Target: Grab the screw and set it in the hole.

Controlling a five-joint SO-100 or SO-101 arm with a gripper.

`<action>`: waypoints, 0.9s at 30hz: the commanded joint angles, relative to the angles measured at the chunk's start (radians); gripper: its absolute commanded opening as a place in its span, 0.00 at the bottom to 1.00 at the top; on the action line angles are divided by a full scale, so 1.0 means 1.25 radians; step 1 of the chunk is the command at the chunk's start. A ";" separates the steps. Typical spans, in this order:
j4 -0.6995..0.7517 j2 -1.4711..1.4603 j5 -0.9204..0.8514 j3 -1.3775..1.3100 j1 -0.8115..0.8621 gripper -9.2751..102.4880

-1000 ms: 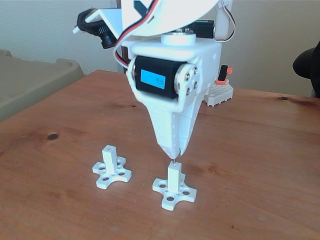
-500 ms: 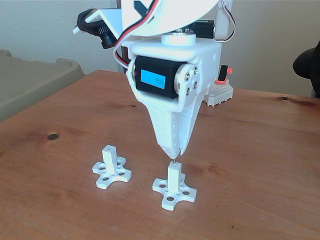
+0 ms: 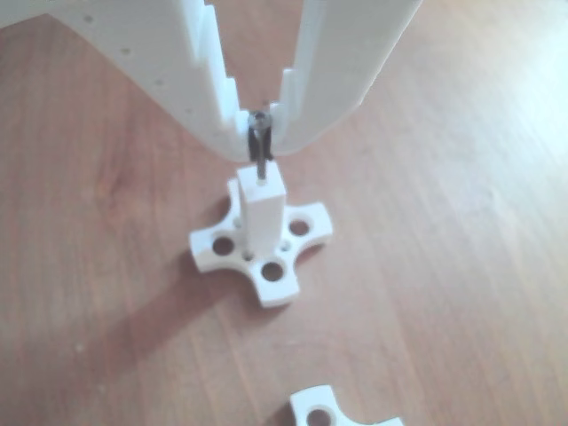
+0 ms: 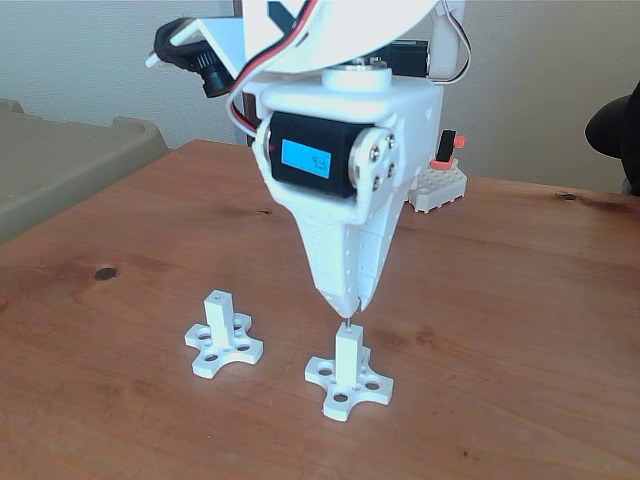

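Observation:
My white gripper (image 3: 258, 127) points straight down and is shut on the screw (image 3: 261, 153), a thin dark pin held upright between the fingertips. The screw's lower end meets the hole (image 3: 263, 180) in the square top of a white post (image 3: 260, 213) on a cross-shaped base (image 3: 266, 257). In the fixed view the gripper (image 4: 347, 309) hangs directly above that post (image 4: 346, 357), and the screw (image 4: 346, 323) bridges the short gap between them.
A second white post on a cross base (image 4: 221, 335) stands to the left in the fixed view; its base edge (image 3: 342, 413) shows in the other view. A white brick with a red and black part (image 4: 440, 180) sits at the back. A tan bin (image 4: 60, 160) lies beyond the table's left edge.

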 commanded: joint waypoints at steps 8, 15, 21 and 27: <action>-0.015 0.029 -0.001 -0.004 -0.005 0.04; -0.017 0.026 -0.001 -0.004 -0.005 0.04; -0.018 0.022 -0.001 -0.004 -0.005 0.04; -0.018 0.021 -0.001 -0.004 -0.006 0.04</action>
